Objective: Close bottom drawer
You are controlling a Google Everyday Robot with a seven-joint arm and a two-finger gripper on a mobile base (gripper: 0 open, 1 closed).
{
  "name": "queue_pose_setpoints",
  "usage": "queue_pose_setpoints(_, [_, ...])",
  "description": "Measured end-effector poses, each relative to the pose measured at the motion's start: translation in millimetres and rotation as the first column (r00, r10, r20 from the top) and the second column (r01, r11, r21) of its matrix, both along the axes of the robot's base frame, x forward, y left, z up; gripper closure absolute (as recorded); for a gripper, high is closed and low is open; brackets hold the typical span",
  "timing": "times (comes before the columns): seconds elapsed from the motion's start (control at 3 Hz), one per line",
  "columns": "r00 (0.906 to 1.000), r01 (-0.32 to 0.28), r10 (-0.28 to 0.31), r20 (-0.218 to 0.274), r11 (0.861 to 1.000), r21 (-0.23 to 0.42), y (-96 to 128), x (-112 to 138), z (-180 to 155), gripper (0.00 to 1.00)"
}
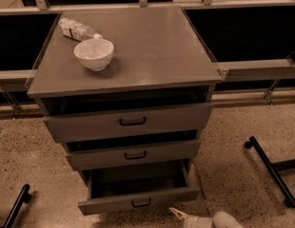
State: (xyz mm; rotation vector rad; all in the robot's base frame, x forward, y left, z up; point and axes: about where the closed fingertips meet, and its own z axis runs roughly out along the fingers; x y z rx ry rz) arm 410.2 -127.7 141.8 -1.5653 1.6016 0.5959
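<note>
The bottom drawer [138,201] is the lowest of three grey drawers in the cabinet. It stands partly open, its grey tray showing behind the front panel, with a small black handle [141,203] in the middle. My gripper [178,214] is at the bottom edge of the view, just below the right part of the drawer's front. One pale pointed fingertip [176,213] shows; the rest is partly cut off by the frame.
The middle drawer [133,153] and top drawer [131,121] stand slightly open above. A white bowl [93,53] and a lying plastic bottle [77,29] rest on the cabinet top [152,46]. Black chair legs [271,170] lie on the floor at right, another black leg [16,204] at left.
</note>
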Motion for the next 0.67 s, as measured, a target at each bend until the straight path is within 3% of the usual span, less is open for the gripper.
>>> queue_pose_setpoints(0.33, [0.9992, -0.004, 0.002, 0.039, 0.999, 0.052, 13, 19, -11, 0.39])
queue_pose_setpoints(0.67, [0.9950, -0.002, -0.004, 0.099, 0.998, 0.062, 17, 47, -16, 0.62])
